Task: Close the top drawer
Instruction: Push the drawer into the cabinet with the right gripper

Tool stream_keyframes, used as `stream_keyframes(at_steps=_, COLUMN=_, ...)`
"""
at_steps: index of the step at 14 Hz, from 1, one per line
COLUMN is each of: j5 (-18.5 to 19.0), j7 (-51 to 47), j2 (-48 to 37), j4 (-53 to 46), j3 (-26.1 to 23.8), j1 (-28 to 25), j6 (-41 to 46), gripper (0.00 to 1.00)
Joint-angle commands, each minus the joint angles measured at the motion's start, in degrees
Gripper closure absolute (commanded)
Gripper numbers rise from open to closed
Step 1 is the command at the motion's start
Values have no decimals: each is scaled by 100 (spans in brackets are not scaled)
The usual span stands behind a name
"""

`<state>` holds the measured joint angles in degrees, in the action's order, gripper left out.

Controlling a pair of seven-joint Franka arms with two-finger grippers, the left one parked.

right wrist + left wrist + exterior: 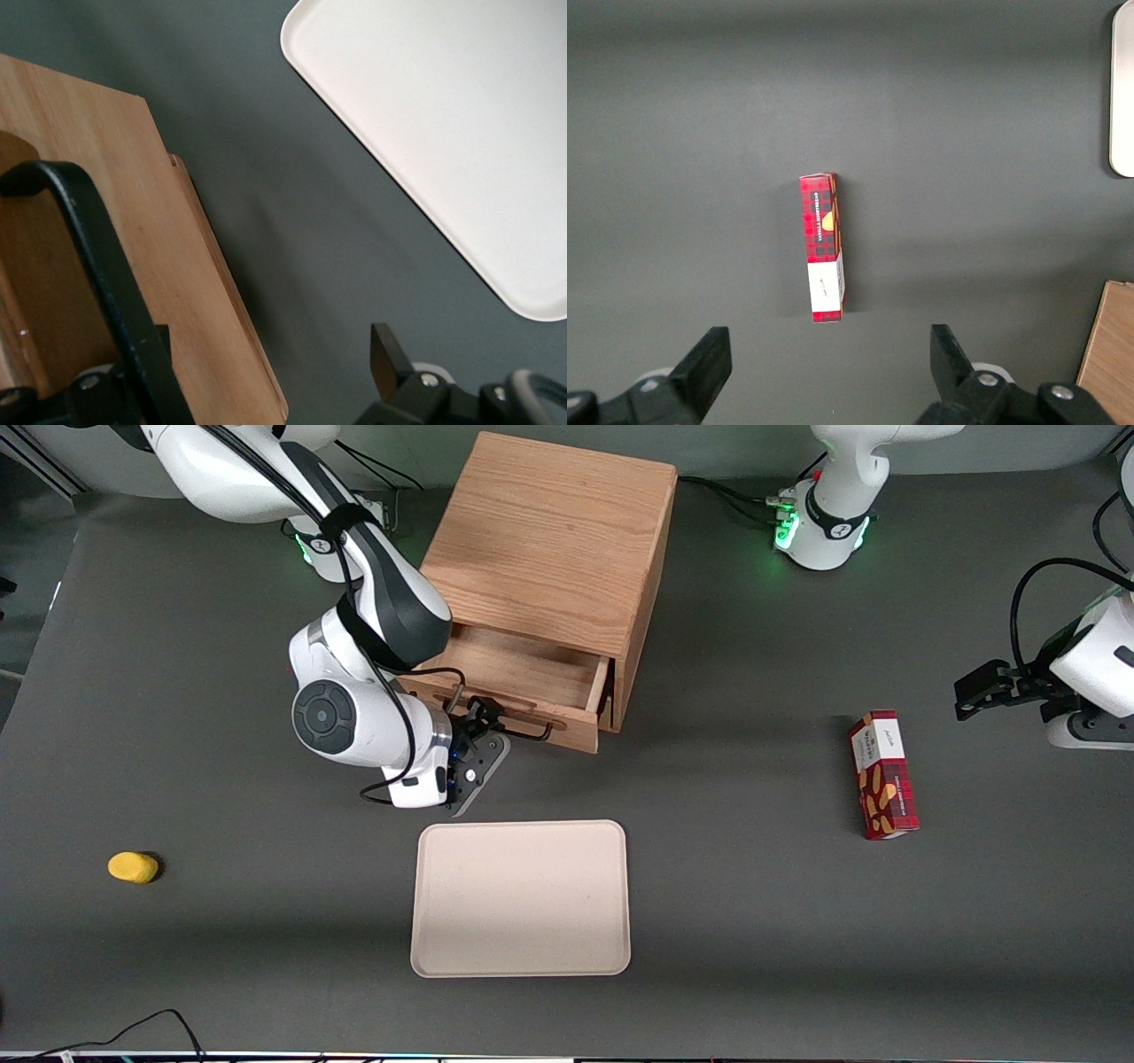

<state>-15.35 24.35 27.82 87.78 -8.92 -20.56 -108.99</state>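
Arm: we see the gripper [485, 737] at the top drawer [523, 686] front, by its black handle [102, 266].
Jaws: parted, holding nothing.
Surface: dark grey, carrying a tray [521, 898].

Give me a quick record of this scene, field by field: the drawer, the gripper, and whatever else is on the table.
top drawer: pulled out of the wooden cabinet, nothing visible inside
drawer handle: black wire, on the drawer front
gripper: at the drawer front by the handle, fingers spread, one finger off the wood
tray: beige, nearer the front camera than the drawer
cookie box: red, lying toward the parked arm's end
yellow object: small, toward the working arm's end
task status: drawer not yet closed
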Motion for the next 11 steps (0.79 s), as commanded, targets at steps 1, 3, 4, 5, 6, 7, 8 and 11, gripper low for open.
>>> stream_keyframes(at_steps=1, j5=-39, j7=-475, j2=-277, j4=275, j3=-188, j1=17, j6=-123, gripper=0)
stream_keyframes(at_steps=3, j5=-30, j7=-641, j2=-338, j4=363, j3=-276, j1=26, j6=-166, gripper=0)
stream_keyframes(at_steps=4, j5=-21, j7=-703, j2=-348, j4=415, j3=-329, j1=26, j6=-175, gripper=0)
stream_keyframes(at_steps=5, j5=14, j7=-782, j2=-365, j4=433, j3=-373, j1=35, j6=-184, gripper=0)
stream_keyframes(at_steps=6, j5=14, j7=-861, j2=-383, j4=451, j3=-425, j1=61, j6=-184, gripper=0)
stream_keyframes(at_steps=7, j5=14, j7=-940, j2=-400, j4=494, j3=-478, j1=70, j6=-184, gripper=0)
stream_keyframes(at_steps=8, j5=23, j7=-1054, j2=-444, j4=538, j3=-505, j1=79, j6=-193, gripper=0)
stream_keyframes(at_steps=11, j5=84, j7=-1222, j2=-479, j4=626, j3=-628, j1=114, j6=-202, gripper=0)
